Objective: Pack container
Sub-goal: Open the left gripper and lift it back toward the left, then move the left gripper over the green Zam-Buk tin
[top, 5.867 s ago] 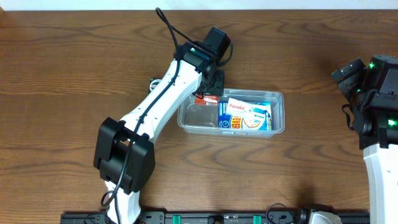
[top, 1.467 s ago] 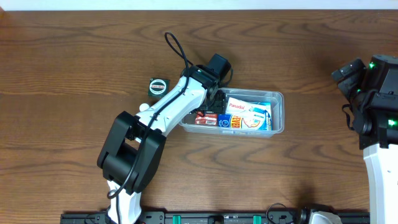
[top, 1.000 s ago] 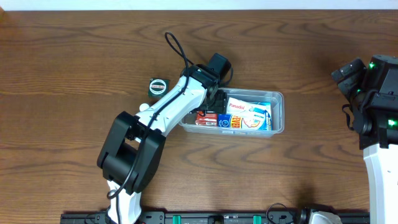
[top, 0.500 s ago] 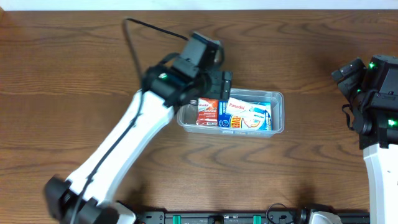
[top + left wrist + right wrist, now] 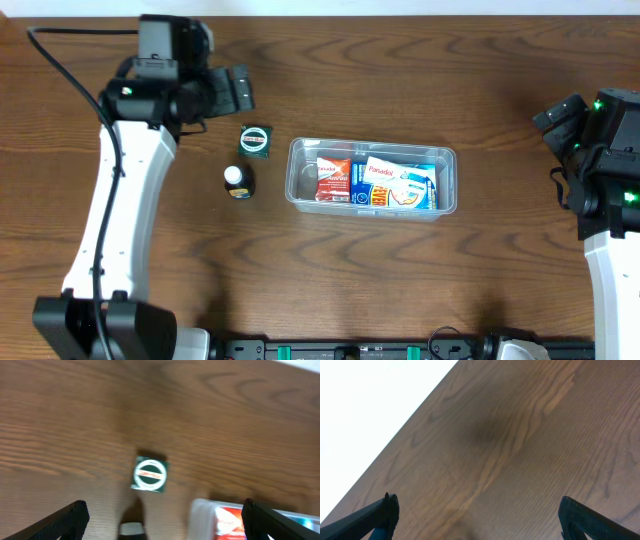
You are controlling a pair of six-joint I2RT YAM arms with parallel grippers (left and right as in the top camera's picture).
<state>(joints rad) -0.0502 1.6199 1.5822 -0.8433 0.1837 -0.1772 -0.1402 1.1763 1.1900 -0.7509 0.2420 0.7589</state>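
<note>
The clear plastic container (image 5: 448, 186) lies mid-table. It holds a red box (image 5: 333, 178) at its left end and a white-and-blue Panadol box (image 5: 397, 184) beside it. My left gripper (image 5: 240, 90) hangs open and empty over the wood, up and left of the container. In the left wrist view the left gripper (image 5: 165, 507) has wide jaws; a green square box (image 5: 150, 474) and a dark bottle with a white cap (image 5: 131, 528) lie below it, and the container's corner (image 5: 202, 512) shows at the right. My right gripper (image 5: 480, 507) is open over bare wood.
The green box (image 5: 256, 139) and the small dark bottle (image 5: 238, 181) stand on the table just left of the container. The right arm (image 5: 605, 160) stays at the far right edge. A white surface borders the table top-left in the right wrist view.
The left arm has swung up and left, away from the container. Its jaws have opened and the red box stays in the container. The right arm has not moved.
</note>
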